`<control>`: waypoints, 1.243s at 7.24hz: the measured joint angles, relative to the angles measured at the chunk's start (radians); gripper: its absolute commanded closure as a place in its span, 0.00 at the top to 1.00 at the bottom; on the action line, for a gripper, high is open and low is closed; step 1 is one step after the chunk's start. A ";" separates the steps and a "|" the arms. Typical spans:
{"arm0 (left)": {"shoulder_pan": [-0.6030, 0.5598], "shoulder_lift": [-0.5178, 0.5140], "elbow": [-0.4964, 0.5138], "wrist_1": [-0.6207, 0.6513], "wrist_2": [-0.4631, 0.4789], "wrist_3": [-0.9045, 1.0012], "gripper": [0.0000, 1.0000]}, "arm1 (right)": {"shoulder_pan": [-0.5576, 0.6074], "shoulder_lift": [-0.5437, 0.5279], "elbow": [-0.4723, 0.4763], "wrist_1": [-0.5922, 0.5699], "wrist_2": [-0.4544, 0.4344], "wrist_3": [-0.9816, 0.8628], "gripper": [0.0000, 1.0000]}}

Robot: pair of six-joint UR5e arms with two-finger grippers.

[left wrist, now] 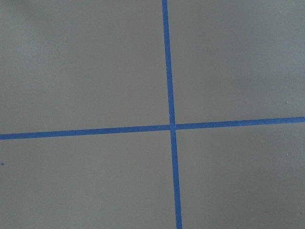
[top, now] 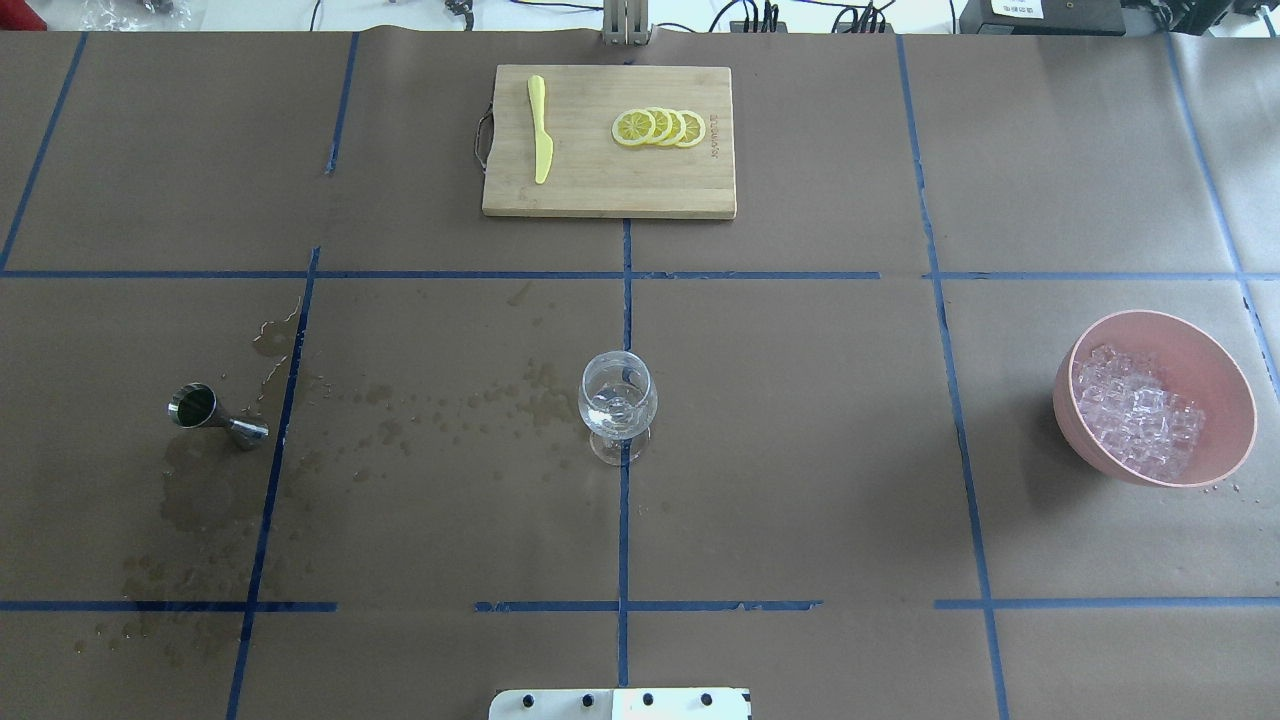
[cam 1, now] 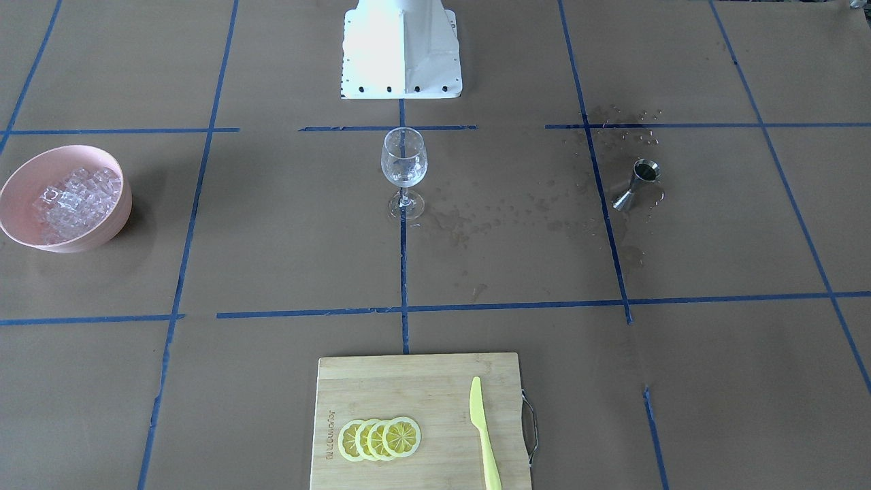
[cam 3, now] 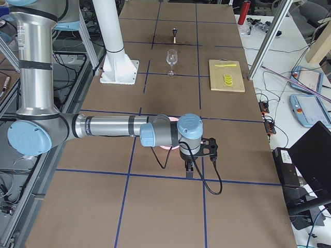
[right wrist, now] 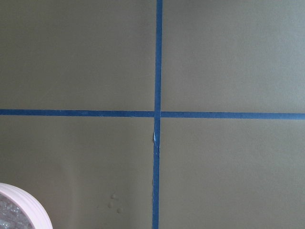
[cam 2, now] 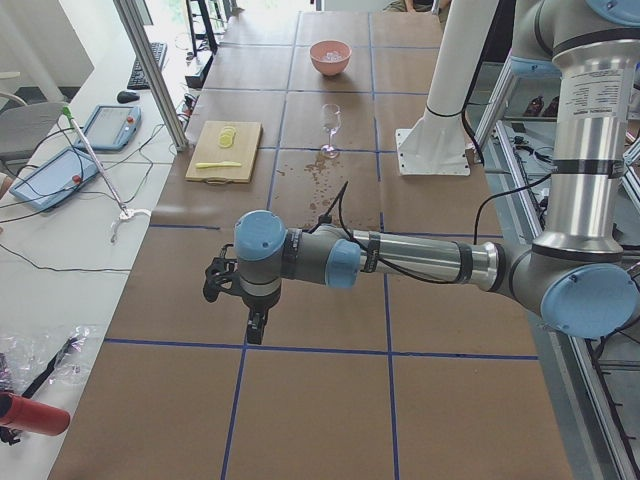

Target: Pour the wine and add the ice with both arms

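Observation:
A clear wine glass (cam 1: 403,163) stands upright mid-table, also in the overhead view (top: 618,405); I cannot tell what is in its bowl. A steel jigger (cam 1: 638,182) stands to the robot's left. Ice cubes (cam 1: 75,201) fill a pink bowl (cam 1: 116,224) on the robot's right. My left gripper (cam 2: 255,325) hangs over bare table, far from the jigger. My right gripper (cam 3: 190,170) hangs just beyond the bowl. Both show only in the side views, so I cannot tell if they are open.
Wet spill marks (top: 440,410) dot the brown paper between jigger and glass. A wooden cutting board (top: 600,185) with lemon slices (top: 660,127) and a yellow knife (top: 540,130) lies at the far edge. The white base block (cam 1: 401,54) stands behind the glass.

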 measured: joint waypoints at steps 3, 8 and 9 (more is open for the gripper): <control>0.000 -0.003 -0.060 0.002 0.001 -0.002 1.00 | 0.000 -0.002 0.003 -0.001 0.025 0.001 1.00; 0.066 -0.027 -0.402 0.013 0.012 -0.253 1.00 | -0.001 0.020 0.038 -0.008 0.041 0.000 1.00; 0.123 -0.004 -0.477 0.008 0.023 -0.351 1.00 | -0.003 0.023 0.038 -0.009 0.042 0.000 1.00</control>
